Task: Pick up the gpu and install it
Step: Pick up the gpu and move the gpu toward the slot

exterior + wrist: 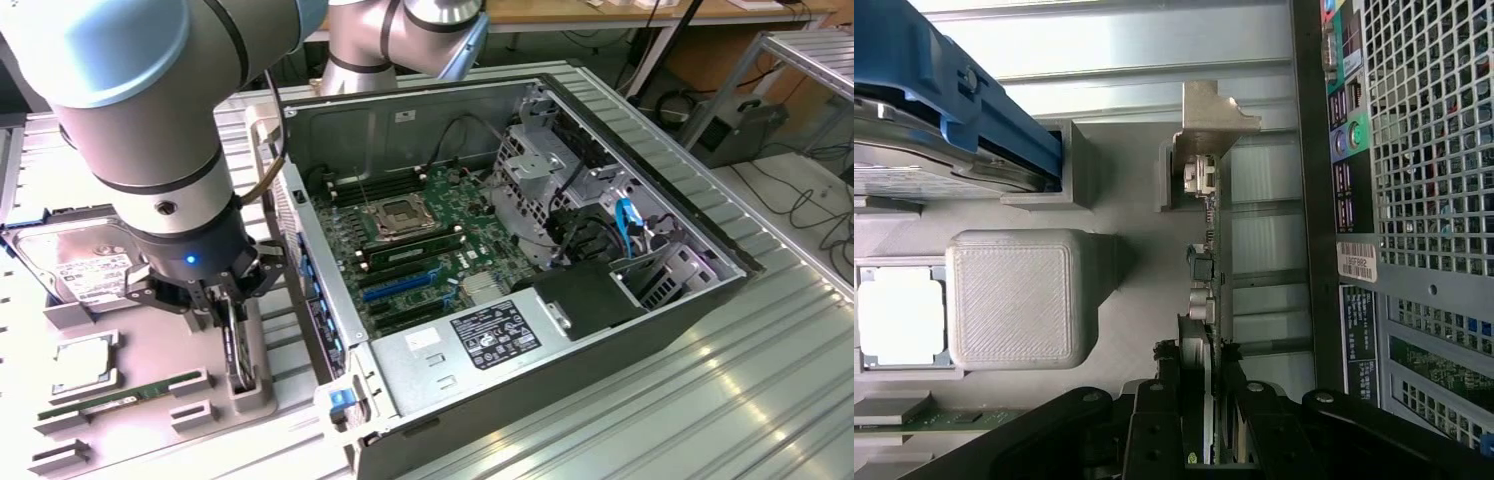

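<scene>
Wrist view: the gpu (1206, 250) slips between the fingers (1166, 400), its near end swallowed there and cut by the frame edge; exterior view, the arm (147, 150) covers one corner of the hard drive (74, 265), label print too small to read

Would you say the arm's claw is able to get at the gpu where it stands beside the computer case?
Likely yes: the claw sits right over the gpu, which stands on edge in its grey holder. The claw appears closed on it.
</scene>
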